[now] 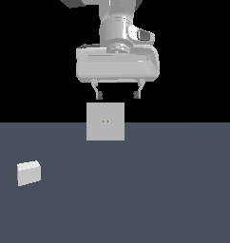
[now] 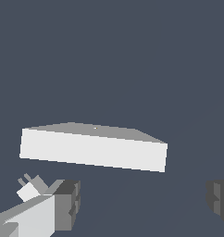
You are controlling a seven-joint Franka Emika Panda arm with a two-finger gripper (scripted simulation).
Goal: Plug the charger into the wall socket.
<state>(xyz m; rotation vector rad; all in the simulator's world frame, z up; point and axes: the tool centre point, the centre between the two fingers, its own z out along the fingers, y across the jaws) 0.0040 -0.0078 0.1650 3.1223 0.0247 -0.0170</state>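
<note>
Nearest to us in the exterior view lies the charger point(image 1: 29, 172), a small white block resting on the grey floor point(image 1: 159, 190) toward the exterior view's left, well apart from everything else. Nothing touches it. Farther back, near the middle, the socket point(image 1: 105, 121) hangs upright above the floor, a flat light-grey square plate with two tiny yellowish holes at its centre. Above the socket we see the gripper point(image 1: 117, 95), hanging from the arm point(image 1: 118, 28), with its two fingers point(image 1: 98, 93) pointing down and spread wide apart. The fingertips are just over the top edge of the plate, one toward each side of it, and they do not touch it. The gripper is released and holds nothing. In the wrist view the two dark pads point(image 2: 67, 203) sit far from each other, with only floor between them, and the socket point(image 2: 93, 150) appears beyond them as a thin slab seen from above. The charger point(image 2: 29, 189) shows small beside one finger, with two short prongs sticking out of it.
</note>
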